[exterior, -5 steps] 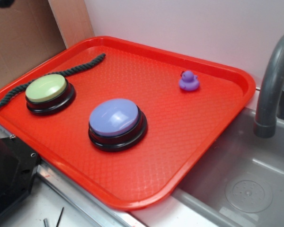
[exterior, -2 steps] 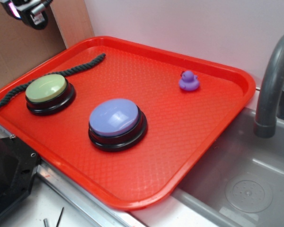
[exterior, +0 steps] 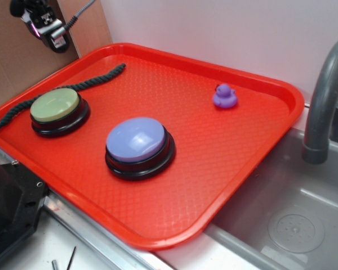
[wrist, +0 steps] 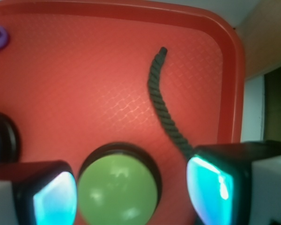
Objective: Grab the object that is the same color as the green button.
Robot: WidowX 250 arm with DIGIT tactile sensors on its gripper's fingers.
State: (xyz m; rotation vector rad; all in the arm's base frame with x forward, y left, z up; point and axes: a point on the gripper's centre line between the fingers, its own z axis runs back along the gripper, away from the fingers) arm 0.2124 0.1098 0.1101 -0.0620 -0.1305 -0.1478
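One hand (exterior: 45, 25) spread wide above tray (exterior: 281, 90) corner, rope (wrist: 165, 108) by rim.

A pale wall (exterior: 225, 34) rises behind the scene, brown cardboard (exterior: 22, 62) at its left; a grey sink (exterior: 287, 219) with a curved grey faucet (exterior: 324, 107) sits at right.

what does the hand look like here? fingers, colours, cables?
In the wrist view the hand has two blocky black fingers with glowing cyan-lit pads and pale housings. In the exterior view it looks black with pink-lit bits, white marks and a grey cable.
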